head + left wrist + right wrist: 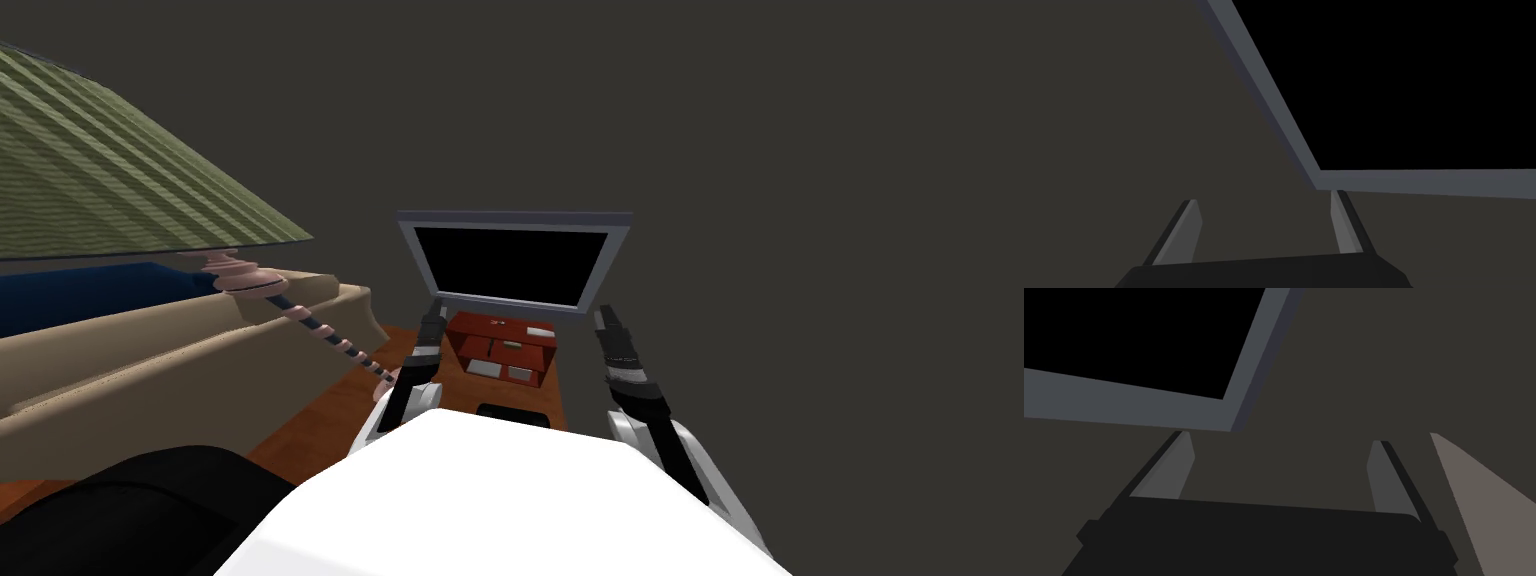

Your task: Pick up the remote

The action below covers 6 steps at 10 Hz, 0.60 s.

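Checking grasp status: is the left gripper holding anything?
No, the left gripper stands open with nothing between its blades; the television frame lies beyond it.

My left arm (414, 372) and right arm (632, 378) reach forward side by side, well apart, both pointing ahead. My left gripper (1264, 197) has its fingers spread wide. My right gripper (1280, 439) is parted just the same.

A: Our left arm (424, 350) and right arm (620, 358): dark ribbed forearms, with white and grey shells behind them.

B: Agreed. Our left gripper (1264, 197) and right gripper (1280, 438): thin light grey fingers (1185, 234), dark-edged, on a black box (1264, 538).
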Available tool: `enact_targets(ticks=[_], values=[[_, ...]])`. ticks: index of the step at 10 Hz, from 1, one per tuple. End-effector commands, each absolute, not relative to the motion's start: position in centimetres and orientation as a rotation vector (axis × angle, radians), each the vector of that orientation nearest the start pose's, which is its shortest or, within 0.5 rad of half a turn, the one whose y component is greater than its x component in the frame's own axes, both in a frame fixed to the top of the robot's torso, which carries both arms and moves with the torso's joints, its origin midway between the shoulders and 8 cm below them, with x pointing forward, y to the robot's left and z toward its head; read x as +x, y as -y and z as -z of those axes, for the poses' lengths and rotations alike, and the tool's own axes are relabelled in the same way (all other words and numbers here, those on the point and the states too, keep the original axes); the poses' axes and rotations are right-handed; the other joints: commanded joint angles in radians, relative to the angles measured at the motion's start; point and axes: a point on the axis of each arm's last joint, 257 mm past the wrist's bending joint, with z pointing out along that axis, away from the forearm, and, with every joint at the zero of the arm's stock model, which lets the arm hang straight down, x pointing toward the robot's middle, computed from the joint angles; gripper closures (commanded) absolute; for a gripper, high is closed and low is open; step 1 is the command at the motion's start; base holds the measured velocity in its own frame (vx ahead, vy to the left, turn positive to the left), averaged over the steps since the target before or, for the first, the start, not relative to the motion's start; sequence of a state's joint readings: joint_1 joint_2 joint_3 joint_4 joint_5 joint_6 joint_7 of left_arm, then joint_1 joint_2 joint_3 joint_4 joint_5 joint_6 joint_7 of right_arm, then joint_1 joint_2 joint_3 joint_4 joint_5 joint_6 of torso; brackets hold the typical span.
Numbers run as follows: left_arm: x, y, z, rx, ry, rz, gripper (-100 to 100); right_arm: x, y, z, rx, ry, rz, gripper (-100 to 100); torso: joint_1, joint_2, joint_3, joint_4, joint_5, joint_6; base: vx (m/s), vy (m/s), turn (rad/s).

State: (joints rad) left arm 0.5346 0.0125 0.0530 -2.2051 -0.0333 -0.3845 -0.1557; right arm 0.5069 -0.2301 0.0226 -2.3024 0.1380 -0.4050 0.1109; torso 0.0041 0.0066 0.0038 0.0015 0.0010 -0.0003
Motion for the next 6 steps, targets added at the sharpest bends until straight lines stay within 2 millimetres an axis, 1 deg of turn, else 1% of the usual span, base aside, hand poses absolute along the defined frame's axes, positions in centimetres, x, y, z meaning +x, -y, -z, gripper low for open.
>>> enact_targets(ticks=[1, 2, 3, 4, 5, 6], values=[[36.6, -30.7, 4.5, -0.728, -0.832, 1.018, 0, 35.9, 22.3, 1.4, 0.364, -1.012, -1.097, -100, 0.0, 0.0, 0.0, 0.0, 0.0, 0.0, -0.156, 0.077, 0.175], [36.6, -30.7, 4.5, -0.728, -0.831, 1.018, 0, 35.9, 22.2, 1.5, 0.353, -1.021, -1.096, -100, 0.001, 0.003, 0.002, 0.001, 0.0, 0.0, -0.11, 0.057, 0.063], [36.6, -30.7, 4.5, -0.728, -0.832, 1.018, 0, 35.9, 21.2, 3.0, 0.321, -1.076, -1.092, -100, -0.001, 0.002, 0.001, 0.001, 0.0, 0.0, -0.084, 0.067, 0.124], [36.6, -30.7, 4.5, -0.728, -0.832, 1.018, 0, 36.0, 20.3, 4.7, 0.298, -1.126, -1.088, -100, 0.0, 0.0, 0.0, 0.0, 0.0, 0.0, -0.103, 0.099, 0.26], [36.6, -30.7, 4.5, -0.728, -0.831, 1.018, 0, 35.9, 20.2, 4.8, 0.287, -1.135, -1.087, -100, 0.001, 0.0, 0.0, 0.0, 0.0, 0.0, -0.074, 0.086, 0.076], [36.6, -30.7, 4.5, -0.728, -0.832, 1.018, 0, 35.8, 19.3, 6.8, 0.256, -1.194, -1.081, -100, 0.001, -0.001, 0.0, 0.0, 0.0, 0.001, -0.077, 0.087, 0.156]])
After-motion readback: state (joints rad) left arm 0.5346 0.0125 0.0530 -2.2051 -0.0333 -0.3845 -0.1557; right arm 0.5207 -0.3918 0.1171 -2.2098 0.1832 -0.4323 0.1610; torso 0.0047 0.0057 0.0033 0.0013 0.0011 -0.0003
